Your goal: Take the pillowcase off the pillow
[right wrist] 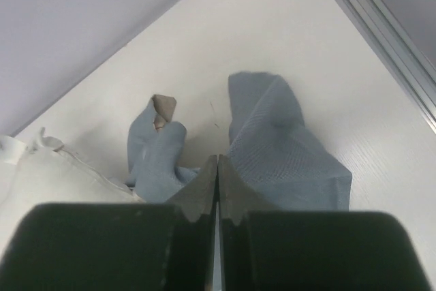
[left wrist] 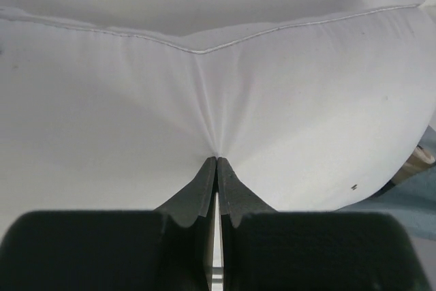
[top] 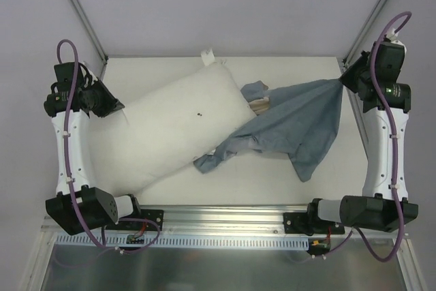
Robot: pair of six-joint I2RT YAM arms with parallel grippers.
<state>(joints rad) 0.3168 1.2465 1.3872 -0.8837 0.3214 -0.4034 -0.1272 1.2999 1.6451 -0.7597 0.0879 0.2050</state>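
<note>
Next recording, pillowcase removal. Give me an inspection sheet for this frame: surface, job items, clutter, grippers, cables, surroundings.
Surface: white table, largely covered by the fabric items.
Job's things: white pillow lies diagonally, with a dark speck on it. The slate-blue pillowcase is stretched out to its right, loose end overlapping the pillow's right end. Whether any corner remains inside cannot be told.
Clutter: nothing seen.
Grippers: left gripper shut on the pillow's side near a seam; right gripper shut on the pillowcase's far tip.
Cables: left purple cable and right purple cable run along the arms.
Surroundings: grey walls, frame posts, near-edge rail.
</note>
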